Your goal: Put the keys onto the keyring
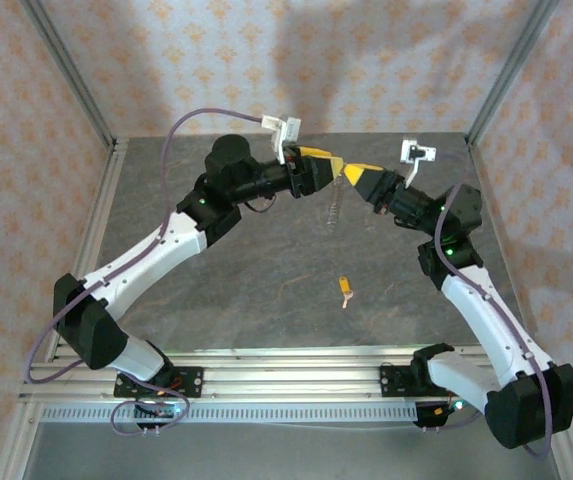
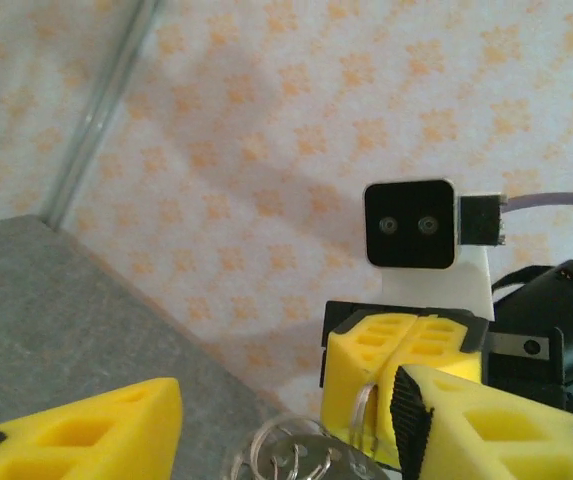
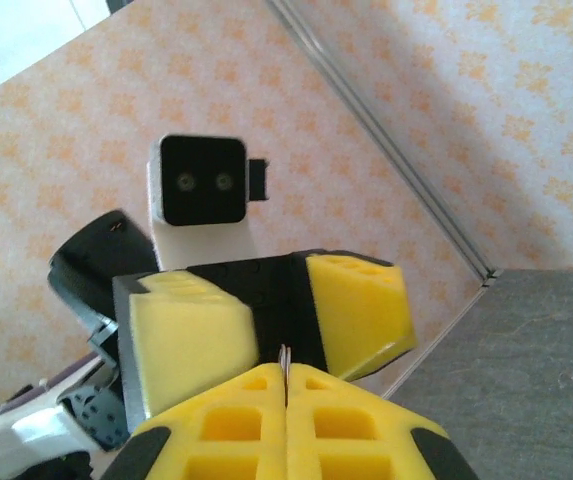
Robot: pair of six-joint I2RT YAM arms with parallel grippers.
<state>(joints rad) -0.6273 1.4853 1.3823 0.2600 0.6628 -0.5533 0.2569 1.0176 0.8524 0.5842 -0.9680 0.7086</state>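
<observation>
The keyring [image 1: 335, 206] hangs in mid-air over the back of the grey table, between the two grippers. My right gripper [image 1: 350, 174] is shut on its thin wire edge [image 3: 286, 356]. In the left wrist view that wire loop [image 2: 364, 405] sticks out from the right gripper's closed yellow fingers [image 2: 406, 350], with more silvery loops [image 2: 286, 455] below. My left gripper [image 1: 336, 164] faces it tip to tip, its jaws open on either side of the ring and not touching it. One small key [image 1: 345, 290] with an orange-yellow head lies on the table nearer the front.
The grey table [image 1: 246, 290] is walled by patterned panels with metal posts [image 1: 66, 70] at the back corners. An aluminium rail [image 1: 286, 385] runs along the near edge, where the arm bases are bolted.
</observation>
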